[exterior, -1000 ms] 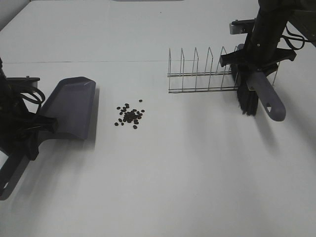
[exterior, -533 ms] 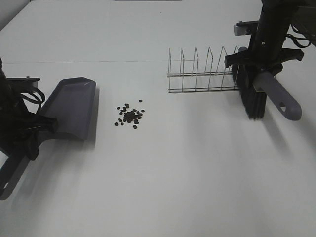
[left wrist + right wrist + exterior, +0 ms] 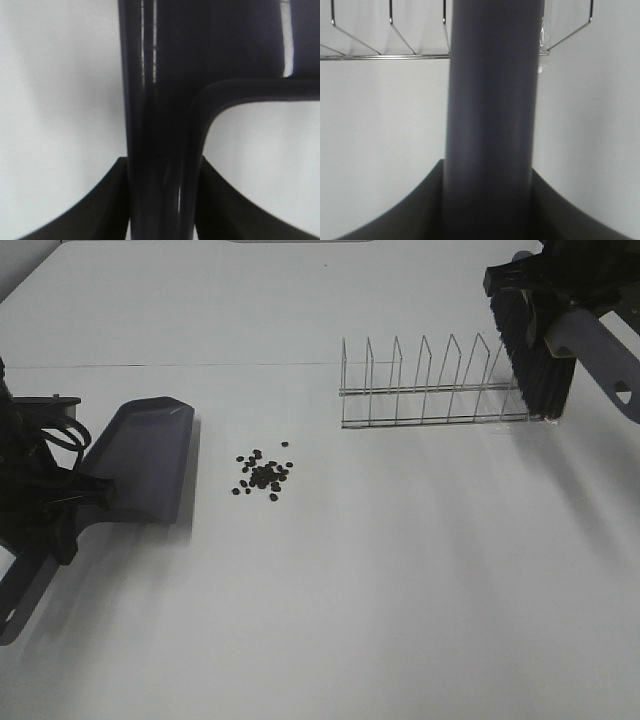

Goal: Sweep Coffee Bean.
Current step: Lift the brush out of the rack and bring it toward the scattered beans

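While bare across its near half, matte white table (image 3: 400, 620) with wide open room from the front edge to mid-surface. At near left, flat handle of the grey plastic dustpan (image 3: 145, 460), cut off by the frame's corner, its hanging-hole end only partly in sight. Farther up that handle, left gripper (image 3: 164, 200) clamped on it: dark jaw pressed to either side of the glossy strip in the left wrist view, little else visible there. Beyond the grip, shallow scoop with raised side walls, open lip turned toward the coffee beans (image 3: 263, 475), a strip of bare table between.

Beans in one small loose cluster, tiny dark ovals with a few strays at the rim, left of centre, well apart from the wire rack (image 3: 430, 390). Rack of thin chrome wire, upright dividers in a row, right of centre and farther back.

At the rack's right end, brush (image 3: 535, 360), black bristles pointing down, just beside the last dividers; touching or not, cannot tell. Smooth rounded grey handle with a hole, slanting off the right edge. Right gripper (image 3: 490, 200) closed around that handle, mostly cropped in the high view.
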